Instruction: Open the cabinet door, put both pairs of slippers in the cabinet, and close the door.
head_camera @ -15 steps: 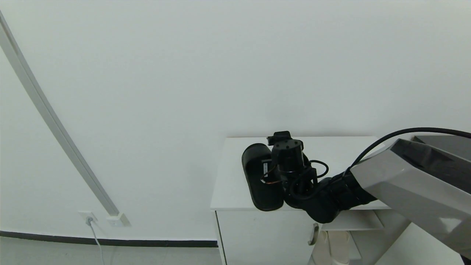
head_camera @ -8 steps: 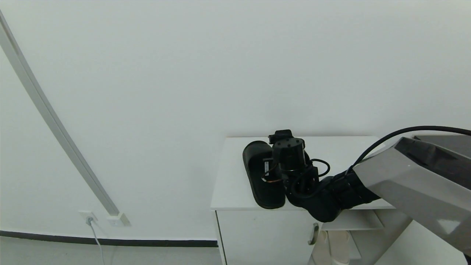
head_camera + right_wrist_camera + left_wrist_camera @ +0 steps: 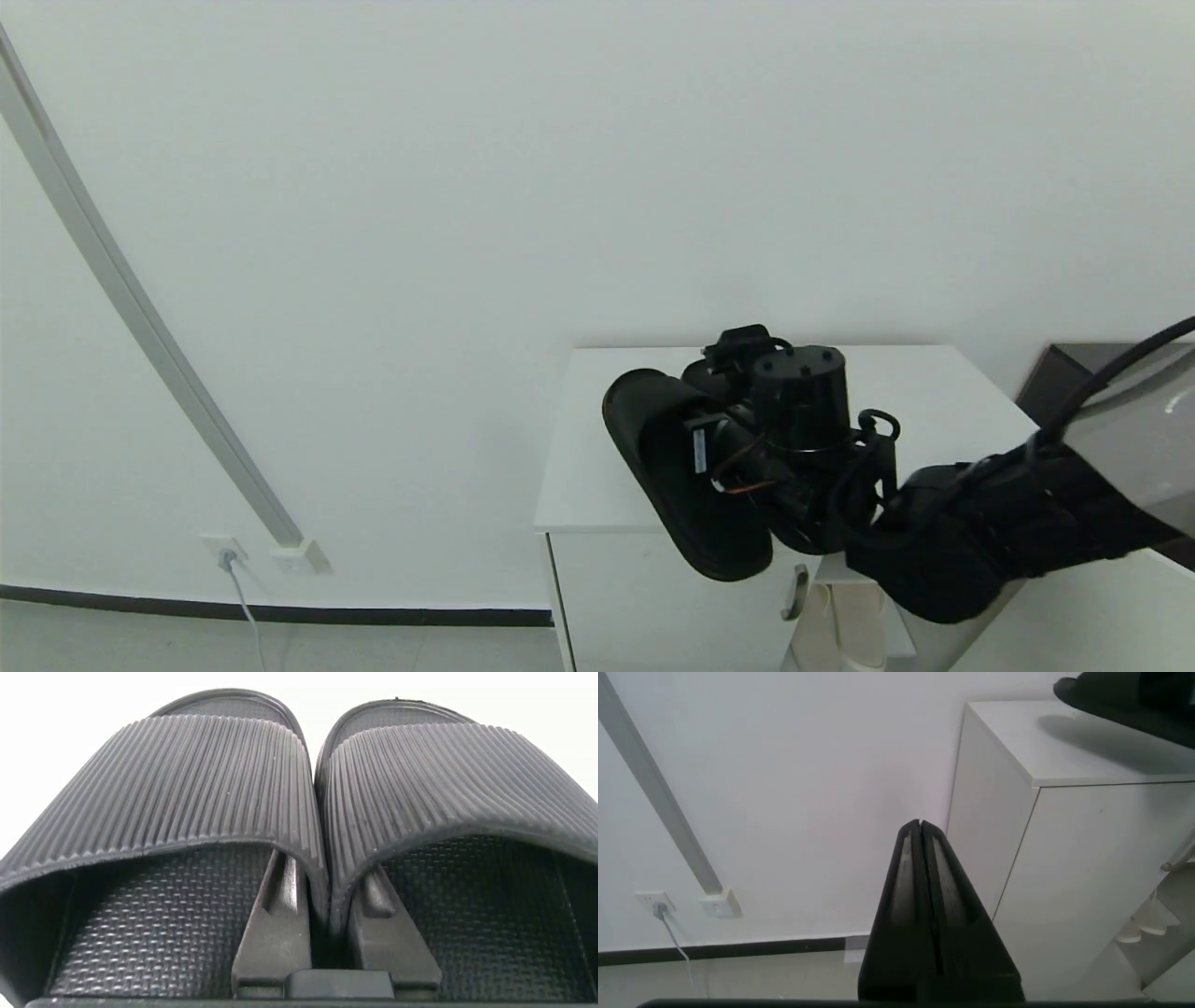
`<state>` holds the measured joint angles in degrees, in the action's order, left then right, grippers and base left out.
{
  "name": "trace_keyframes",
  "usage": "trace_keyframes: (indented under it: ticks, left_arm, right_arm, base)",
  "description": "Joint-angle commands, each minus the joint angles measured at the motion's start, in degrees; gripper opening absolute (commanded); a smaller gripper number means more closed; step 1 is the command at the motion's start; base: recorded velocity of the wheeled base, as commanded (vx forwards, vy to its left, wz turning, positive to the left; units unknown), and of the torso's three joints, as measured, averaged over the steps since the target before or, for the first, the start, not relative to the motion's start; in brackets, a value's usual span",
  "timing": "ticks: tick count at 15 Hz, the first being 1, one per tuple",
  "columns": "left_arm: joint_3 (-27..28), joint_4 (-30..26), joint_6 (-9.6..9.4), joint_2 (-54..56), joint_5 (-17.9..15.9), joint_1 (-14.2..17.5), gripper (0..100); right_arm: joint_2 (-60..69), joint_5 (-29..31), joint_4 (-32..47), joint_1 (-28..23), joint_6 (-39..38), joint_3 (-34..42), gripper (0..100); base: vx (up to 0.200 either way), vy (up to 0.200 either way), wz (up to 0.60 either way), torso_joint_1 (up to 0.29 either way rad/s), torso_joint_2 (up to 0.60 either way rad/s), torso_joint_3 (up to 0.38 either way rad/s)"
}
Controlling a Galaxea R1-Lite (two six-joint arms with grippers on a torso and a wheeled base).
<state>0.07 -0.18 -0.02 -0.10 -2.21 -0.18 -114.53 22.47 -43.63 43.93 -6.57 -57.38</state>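
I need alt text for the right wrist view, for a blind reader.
Two black slippers with ribbed straps, side by side, gripped by the right hand: one finger inside each slipper, pinching their inner walls together.

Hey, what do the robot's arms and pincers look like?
The right arm has bulky black joints, a silver-grey upper shell, looping thin black cables and a small white label. The right pincer has two black tapering fingers. The left pincer is black, with two flat narrow fingers.
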Motion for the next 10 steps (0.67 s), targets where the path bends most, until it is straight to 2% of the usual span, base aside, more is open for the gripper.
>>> trace_keyframes:
  ticks: [1, 4, 10]
  left_arm:
    - [0.0, 0.0, 0.02, 0.0, 0.0, 0.0, 0]
    - [0.0, 0.0, 0.02, 0.0, 0.0, 0.1, 0]
    - [0.0, 0.0, 0.11, 0.0, 0.1, 0.1, 0]
  right_arm:
    - [10.6, -6.2, -1.3, 1.3, 0.1, 10.2, 0]
    - [18.4, -12.7, -1.2, 2.4, 0.4, 18.3, 0]
    - [18.1, -12.6, -0.1, 3.2, 0.9, 18.5, 0]
  base:
    - [0.000, 0.000, 0.00, 0.000, 0.00, 0.000]
    - [0.000, 0.000, 0.00, 0.000, 0.00, 0.000]
    - [0.000, 0.000, 0.00, 0.000, 0.00, 0.000]
